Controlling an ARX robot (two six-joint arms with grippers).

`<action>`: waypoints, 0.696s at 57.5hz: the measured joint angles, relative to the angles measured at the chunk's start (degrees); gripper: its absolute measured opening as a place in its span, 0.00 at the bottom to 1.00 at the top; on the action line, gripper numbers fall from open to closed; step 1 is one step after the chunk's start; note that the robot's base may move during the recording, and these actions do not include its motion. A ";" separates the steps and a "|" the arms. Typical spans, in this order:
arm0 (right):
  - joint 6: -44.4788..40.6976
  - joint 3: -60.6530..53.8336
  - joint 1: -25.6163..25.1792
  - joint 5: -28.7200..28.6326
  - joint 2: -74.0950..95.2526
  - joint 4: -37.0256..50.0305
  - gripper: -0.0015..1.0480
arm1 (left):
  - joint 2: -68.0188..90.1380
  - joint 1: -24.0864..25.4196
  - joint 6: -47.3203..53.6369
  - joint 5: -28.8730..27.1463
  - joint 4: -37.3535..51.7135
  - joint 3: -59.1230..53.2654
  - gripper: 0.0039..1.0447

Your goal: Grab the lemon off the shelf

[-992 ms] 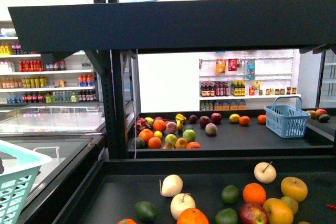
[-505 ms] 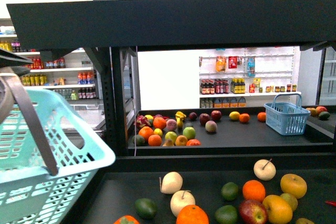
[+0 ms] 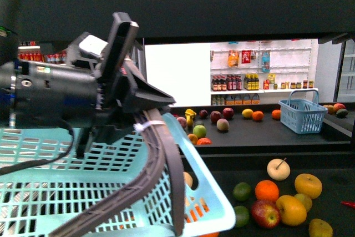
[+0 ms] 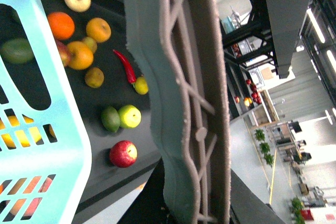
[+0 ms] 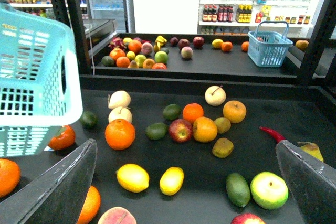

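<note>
My right fingers (image 5: 58, 187) stand wide apart with nothing between them. Only their grey tips show in the right wrist view, cut off at the lower corners. Between and just past them, on the dark tray of the shelf (image 5: 252, 158), lies the lemon (image 5: 171, 180). It is just beside a rounder yellow fruit (image 5: 133, 177) and touches neither tip. An orange (image 5: 119, 133) sits a little farther back.

My left fingers (image 3: 123, 43) hold the grey handle (image 3: 166, 165) of a turquoise basket (image 3: 83, 192) up off the tray. Exactly where they close on it is hidden by the arm. In the left wrist view the handle fills the middle and blocks them. From the front, the lemon is out of view below the picture's edge, and the basket covers the tray's left side.

Beyond, a blue basket (image 3: 302, 116) stands on the rear tray, with racks of bottles (image 3: 244, 81) too small to read.
</note>
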 joint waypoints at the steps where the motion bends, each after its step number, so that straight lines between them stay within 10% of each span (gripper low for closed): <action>1: -0.02 0.00 0.00 0.00 0.02 0.00 0.98 | 0.52 -0.59 0.00 -0.17 0.07 0.37 0.09; 32: 0.00 0.00 0.02 0.09 0.02 0.00 0.98 | 8.46 -6.75 0.66 -2.25 1.99 6.99 0.09; 40: -5.90 0.55 8.00 24.83 5.77 -2.58 0.98 | 8.61 -6.75 0.63 -2.36 1.99 7.02 0.09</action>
